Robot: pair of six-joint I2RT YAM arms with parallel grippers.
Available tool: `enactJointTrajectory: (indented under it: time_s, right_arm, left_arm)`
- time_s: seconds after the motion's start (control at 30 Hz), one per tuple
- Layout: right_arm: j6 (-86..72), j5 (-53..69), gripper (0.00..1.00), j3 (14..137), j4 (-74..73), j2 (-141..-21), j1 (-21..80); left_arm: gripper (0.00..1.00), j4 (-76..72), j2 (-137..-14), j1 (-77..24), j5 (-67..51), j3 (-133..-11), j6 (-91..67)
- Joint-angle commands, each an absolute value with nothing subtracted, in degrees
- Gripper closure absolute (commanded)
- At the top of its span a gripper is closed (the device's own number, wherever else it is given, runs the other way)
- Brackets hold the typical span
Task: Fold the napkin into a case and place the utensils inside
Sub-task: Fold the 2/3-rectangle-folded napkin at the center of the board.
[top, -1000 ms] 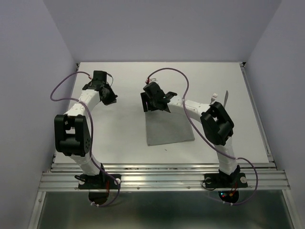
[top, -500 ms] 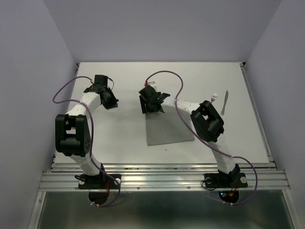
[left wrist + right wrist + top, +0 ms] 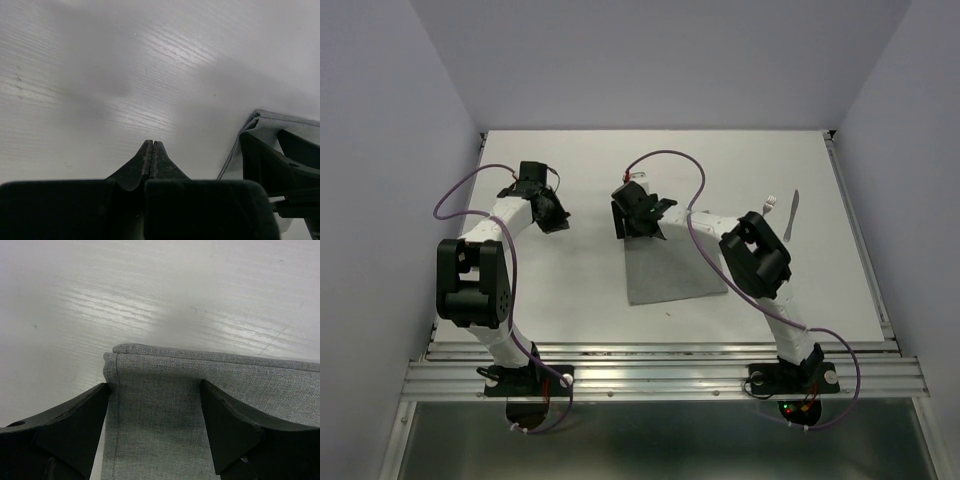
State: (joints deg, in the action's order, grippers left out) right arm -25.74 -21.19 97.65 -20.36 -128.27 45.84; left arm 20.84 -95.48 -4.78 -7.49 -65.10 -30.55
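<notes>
**Ana:** While the right claw hangs over the napkin, what is it holding?

**Ben:** Nothing. Its jaws stand wide, one either side of the napkin's far left corner, and the cloth lies flat on the worktop between them.

**Ana:** And the rest of the napkin?

**Ben:** It runs from that corner back toward the near edge, in the middle of the worktop, a little to the right. So the cloth lies under the claw and behind it, with its far edge running from one jaw to the other.

**Ana:** Is the left claw any use?

**Ben:** It is pressed shut on nothing, apart to the left of the napkin. The right arm is much the nearer, so I'd judge the pinch on that corner is its job.

**Ana:** And the knife?

**Ben:** By the right edge, with a small pale thing just beside it, likely the fork. Both are well apart from the cloth.
</notes>
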Motion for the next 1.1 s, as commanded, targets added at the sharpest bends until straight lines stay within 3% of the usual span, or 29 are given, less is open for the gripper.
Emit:
enactJointTrajectory:
  time_s: [0.0, 0.23, 0.7, 1.0, 1.07]
  right_arm:
    - [-26.02, -22.50, 0.21, 95.54, -20.30, -125.16, 46.85]
    - [-23.91, -25.31, 0.21, 95.36, -19.07, -121.29, 47.90]
    - [-24.52, -23.64, 0.23, 96.68, -19.07, -127.44, 48.43]
    - [-24.70, -21.98, 0.61, 95.54, -19.07, -129.82, 48.43]
    - [-24.26, -20.66, 0.74, 95.01, -18.55, -129.38, 48.43]
  left_arm:
    - [0.99, 19.60, -93.43, -4.83, -8.09, -64.25, -30.23]
    - [0.98, 18.98, -91.76, -4.83, -8.26, -64.16, -30.85]
    - [0.98, 19.69, -91.93, -4.83, -8.17, -65.22, -31.11]
    - [0.98, 18.37, -92.72, -4.92, -9.14, -63.81, -31.73]
    - [0.91, 16.97, -92.55, -5.18, -10.89, -63.02, -31.73]
